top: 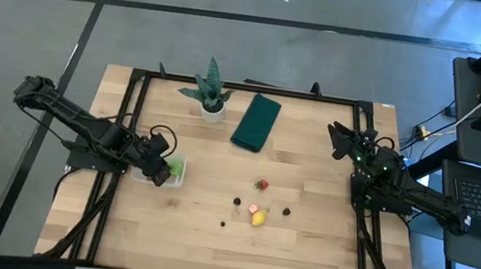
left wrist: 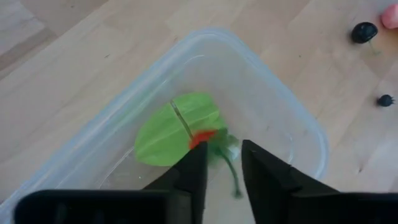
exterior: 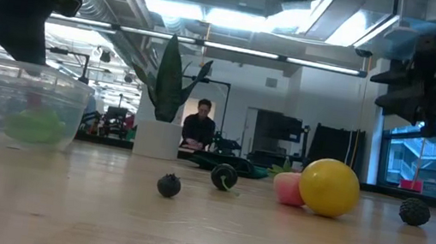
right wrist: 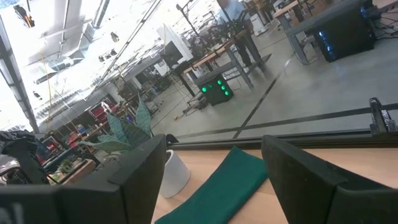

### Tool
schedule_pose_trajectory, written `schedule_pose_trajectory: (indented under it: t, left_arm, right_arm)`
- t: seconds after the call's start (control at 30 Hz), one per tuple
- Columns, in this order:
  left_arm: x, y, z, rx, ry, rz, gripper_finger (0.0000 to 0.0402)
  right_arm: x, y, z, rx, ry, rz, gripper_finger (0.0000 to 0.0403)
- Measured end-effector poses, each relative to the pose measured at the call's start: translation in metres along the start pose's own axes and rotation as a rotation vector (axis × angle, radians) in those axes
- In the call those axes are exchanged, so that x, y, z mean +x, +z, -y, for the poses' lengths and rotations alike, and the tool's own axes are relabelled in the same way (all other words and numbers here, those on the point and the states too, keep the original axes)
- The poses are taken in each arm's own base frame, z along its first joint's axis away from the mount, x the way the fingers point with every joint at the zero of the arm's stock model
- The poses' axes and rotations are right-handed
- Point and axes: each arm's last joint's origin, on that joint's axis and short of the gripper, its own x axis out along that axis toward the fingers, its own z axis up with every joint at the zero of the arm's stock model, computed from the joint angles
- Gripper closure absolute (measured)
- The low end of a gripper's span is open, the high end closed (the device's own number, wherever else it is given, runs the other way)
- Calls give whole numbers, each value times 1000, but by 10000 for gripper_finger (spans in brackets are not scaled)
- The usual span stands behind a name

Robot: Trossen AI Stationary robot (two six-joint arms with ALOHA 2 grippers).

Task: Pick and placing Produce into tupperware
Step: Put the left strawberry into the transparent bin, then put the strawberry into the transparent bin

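Green leafy piece (left wrist: 177,127) lies in tupperware (left wrist: 292,118) below slightly parted left fingers (left wrist: 193,177).

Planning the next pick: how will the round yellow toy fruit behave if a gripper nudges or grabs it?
The round yellow toy fruit looks smooth and ball-shaped, so it would probably roll when nudged. Its glossy surface may slip between fingers. It touches a pink toy piece, which might shift too.

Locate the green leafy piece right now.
In the high view the green leafy piece lies inside the tupperware at the table's left, directly beneath the left end effector.
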Motion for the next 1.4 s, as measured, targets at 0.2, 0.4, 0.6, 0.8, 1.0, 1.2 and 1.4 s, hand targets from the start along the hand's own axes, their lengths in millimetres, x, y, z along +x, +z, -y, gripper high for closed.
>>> schedule_pose_trajectory:
  t: [0.2,0.4,0.6,0.8,1.0,1.2,1.4]
  left_arm:
    - [0,0,0,1,2,3,255]
    - [-2,1,-1,5,-7,12,234]
    - [-12,9,6,31,-135,141,239]
    - [-29,21,16,109,-298,340,245]
    - [-45,33,23,201,-352,563,240]
    - [-56,40,28,263,-372,714,241]
    - [-62,45,30,298,-326,823,250]
  right_arm:
    - [0,0,0,4,0,0,136]
    - [0,0,0,5,0,0,136]
    - [0,1,-1,9,6,9,136]
    - [0,2,-1,15,12,17,136]
    - [0,4,-4,60,70,15,136]
    - [-5,26,-22,-114,288,81,136]
    - [-12,62,-45,-225,334,104,136]
